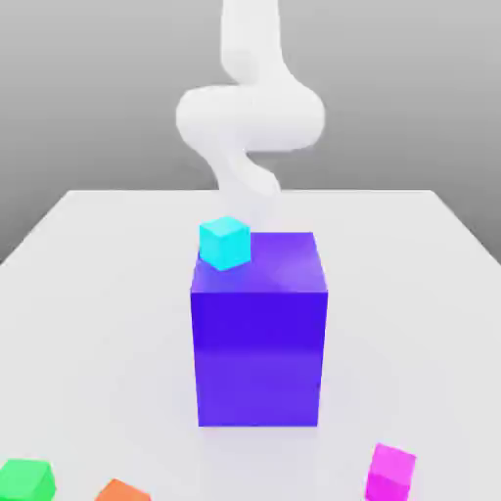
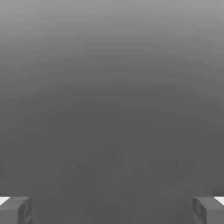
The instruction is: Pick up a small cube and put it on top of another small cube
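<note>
My white arm point(image 1: 250, 117) rises at twelve o'clock in the exterior view, coiling in an S-bend. My gripper point(image 2: 112, 210) is spread wide, with nothing between my two fingertips point(image 2: 15, 209).

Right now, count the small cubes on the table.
4: cyan cube beside the big block's top edge; green cube, orange cube, magenta cube along the near edge. The block may hide others.

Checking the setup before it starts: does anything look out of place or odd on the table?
One thing: the cyan cube sits at the big blue-violet block's upper corner, on the exterior view's left, overlapping its edge. The magenta cube, green cube and orange cube rest normally.
</note>
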Robot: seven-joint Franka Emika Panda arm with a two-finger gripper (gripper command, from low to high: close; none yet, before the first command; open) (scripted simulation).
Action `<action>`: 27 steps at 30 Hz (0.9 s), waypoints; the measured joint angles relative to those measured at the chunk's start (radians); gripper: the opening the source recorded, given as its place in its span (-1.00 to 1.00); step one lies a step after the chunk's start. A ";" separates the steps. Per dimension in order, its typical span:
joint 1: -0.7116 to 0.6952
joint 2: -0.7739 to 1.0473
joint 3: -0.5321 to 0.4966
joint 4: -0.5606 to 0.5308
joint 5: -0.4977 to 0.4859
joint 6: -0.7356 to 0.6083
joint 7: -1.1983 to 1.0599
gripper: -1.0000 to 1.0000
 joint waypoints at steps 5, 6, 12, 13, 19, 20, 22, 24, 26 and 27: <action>0.103 0.188 -0.045 -0.011 0.052 0.061 -0.173 0.00; 0.121 0.225 -0.051 -0.014 0.063 0.073 -0.207 0.00; 0.209 0.444 -0.070 -0.027 0.124 0.143 -0.408 0.00; 0.220 0.480 -0.069 -0.029 0.133 0.154 -0.441 0.00; 0.281 0.695 -0.047 -0.043 0.153 0.228 -0.613 0.00; 0.292 0.730 -0.043 -0.046 0.150 0.241 -0.637 0.00; 0.302 0.800 -0.037 -0.051 0.136 0.268 -0.680 0.00; 0.308 0.868 -0.030 -0.057 0.110 0.295 -0.715 0.00; 0.320 0.935 -0.026 -0.063 0.075 0.323 -0.742 0.00; 0.328 0.968 -0.027 -0.066 0.053 0.336 -0.753 0.00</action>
